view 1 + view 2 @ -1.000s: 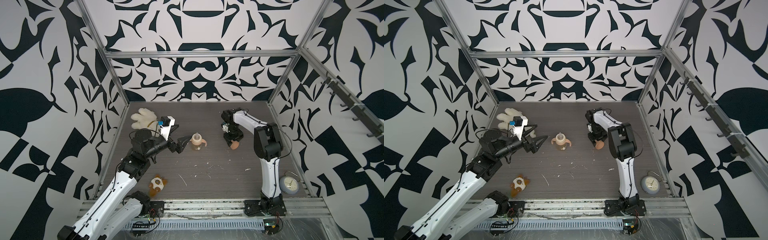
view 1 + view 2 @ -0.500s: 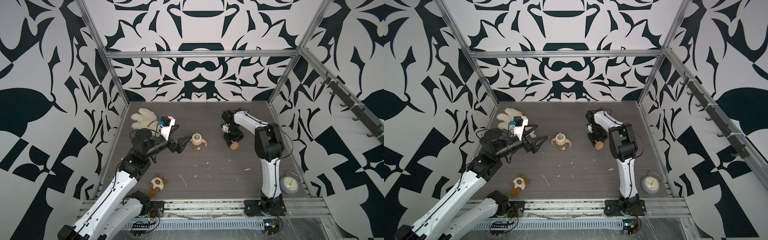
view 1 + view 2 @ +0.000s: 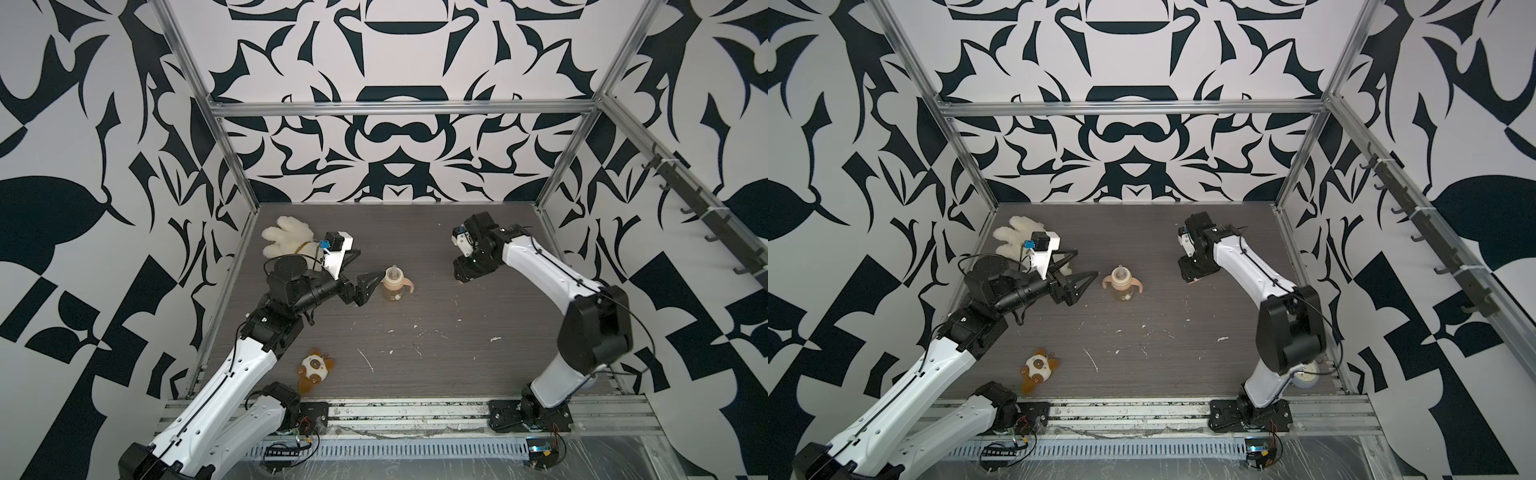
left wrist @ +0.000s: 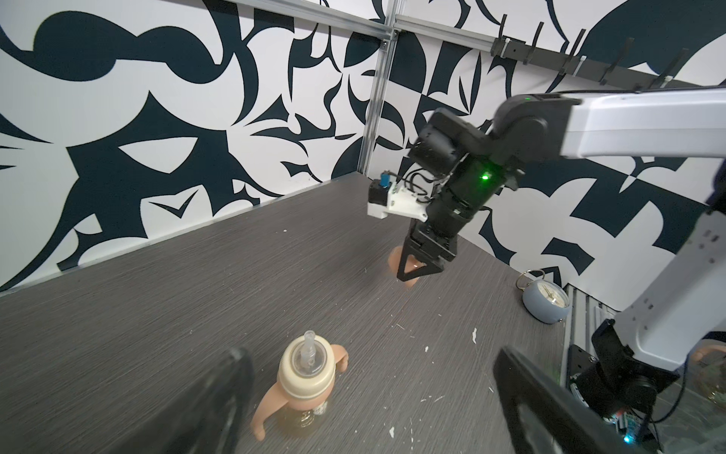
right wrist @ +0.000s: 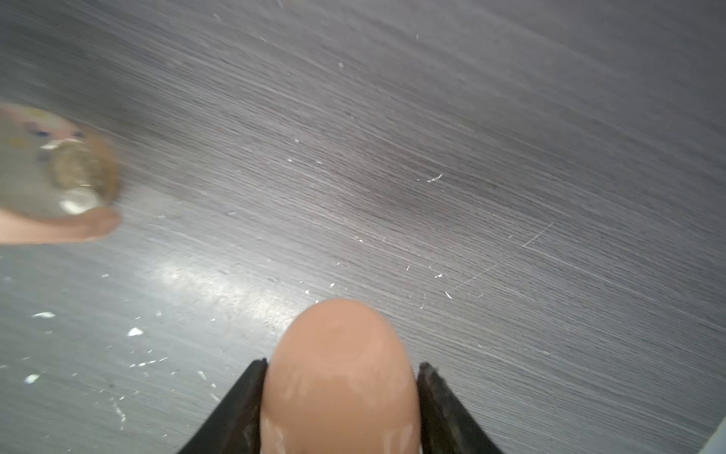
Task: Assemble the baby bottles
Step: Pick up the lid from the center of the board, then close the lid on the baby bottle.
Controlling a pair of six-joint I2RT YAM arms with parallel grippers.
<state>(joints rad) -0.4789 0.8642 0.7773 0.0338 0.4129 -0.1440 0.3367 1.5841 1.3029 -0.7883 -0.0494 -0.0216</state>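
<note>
Jaws on the left gripper (image 3: 371, 262) stand wide apart with nothing between them. Its two black fingers point at the small clear amber-tinted baby bottle (image 3: 392, 293) from just beside it, and in both top views I see no contact. That bottle stands upright near the middle of the dark grey wood-grain table (image 3: 436, 353). It already wears its peach two-handle ring (image 3: 1139, 286) and its cream round collar (image 4: 306, 379), with a thin clear spout (image 4: 308, 346) sticking up from the collar.

Over on the other side, the right gripper (image 5: 342, 363) has its jaws pressed on the peach dome cap (image 5: 338, 334). One black finger sits against each flank, and the rounded end pokes out past the tips. The left wrist view shows that cap low over the table toward the right side, well apart from the bottle. Whether it rests on the surface or hangs just clear I cannot tell.

A brown-and-white plush toy (image 3: 312, 370) lies near the front left. A fluffy cream plush mitt (image 3: 286, 237) sits at the back left behind the left arm. A pale blue-grey round clock (image 4: 546, 302) lies by the right arm's base. White flecks are scattered across the tabletop.
</note>
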